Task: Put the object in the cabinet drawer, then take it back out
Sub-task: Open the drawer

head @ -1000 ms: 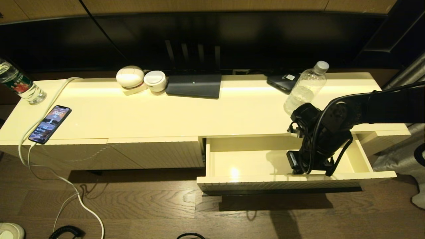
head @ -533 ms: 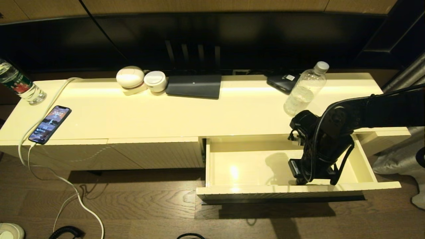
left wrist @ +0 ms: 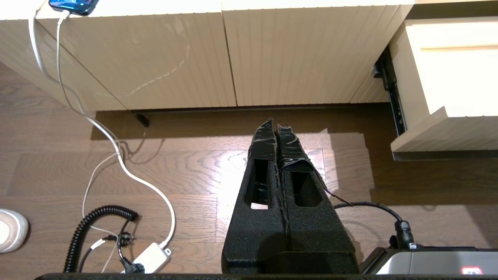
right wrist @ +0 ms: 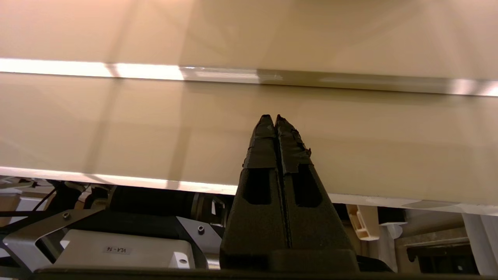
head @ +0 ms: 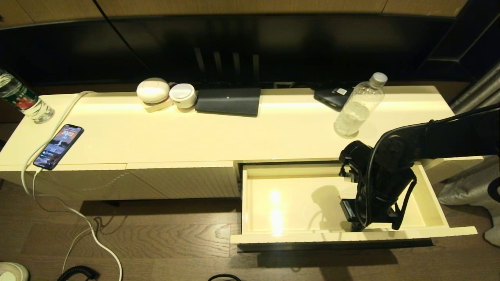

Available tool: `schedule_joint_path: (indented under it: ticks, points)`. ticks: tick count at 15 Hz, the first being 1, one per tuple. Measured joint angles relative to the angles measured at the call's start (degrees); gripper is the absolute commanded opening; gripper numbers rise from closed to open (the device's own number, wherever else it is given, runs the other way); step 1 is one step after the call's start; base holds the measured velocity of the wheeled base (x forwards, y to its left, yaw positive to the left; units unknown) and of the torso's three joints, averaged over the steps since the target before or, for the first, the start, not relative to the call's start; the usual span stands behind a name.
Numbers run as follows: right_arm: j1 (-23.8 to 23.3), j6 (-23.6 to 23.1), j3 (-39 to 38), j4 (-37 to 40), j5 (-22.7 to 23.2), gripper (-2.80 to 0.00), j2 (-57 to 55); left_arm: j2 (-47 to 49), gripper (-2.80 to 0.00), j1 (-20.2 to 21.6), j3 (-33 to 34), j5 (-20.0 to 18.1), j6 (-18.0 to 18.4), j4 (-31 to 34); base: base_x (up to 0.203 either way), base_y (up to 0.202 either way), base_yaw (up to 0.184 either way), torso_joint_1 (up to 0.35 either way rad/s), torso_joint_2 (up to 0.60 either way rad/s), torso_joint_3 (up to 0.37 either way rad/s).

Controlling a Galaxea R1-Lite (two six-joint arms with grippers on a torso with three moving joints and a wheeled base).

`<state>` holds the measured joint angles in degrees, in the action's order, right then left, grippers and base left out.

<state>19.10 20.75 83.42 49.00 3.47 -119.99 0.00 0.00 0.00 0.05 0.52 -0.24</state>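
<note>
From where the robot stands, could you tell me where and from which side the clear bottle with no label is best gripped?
Probably across the ribbed middle of the clear bottle, coming in level from the front edge of the cabinet top. It stands upright near that edge with bare surface in front, while a dark device sits close behind. The right gripper, shut inside the open drawer, would need to rise and open first.

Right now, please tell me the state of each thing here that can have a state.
Cabinet drawer: pulled open, nothing lying inside.
Clear bottle: upright on the cabinet top, cap on.
Right gripper: shut, empty, inside the drawer behind its front.
Left gripper: shut, empty, above the floor.
Phone: screen lit, cable plugged in.
Labelled bottle: upright.
</note>
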Motion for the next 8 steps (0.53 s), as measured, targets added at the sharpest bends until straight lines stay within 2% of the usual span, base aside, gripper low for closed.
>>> schedule_joint_path:
  ticks: [8]
  points:
    - [0.1, 0.1, 0.0, 0.0, -0.3, -2.8, 0.4, 0.0, -2.8, 0.0, 0.0, 0.0, 0.0, 0.0, 0.0, 0.0, 0.0, 0.0, 0.0, 0.0]
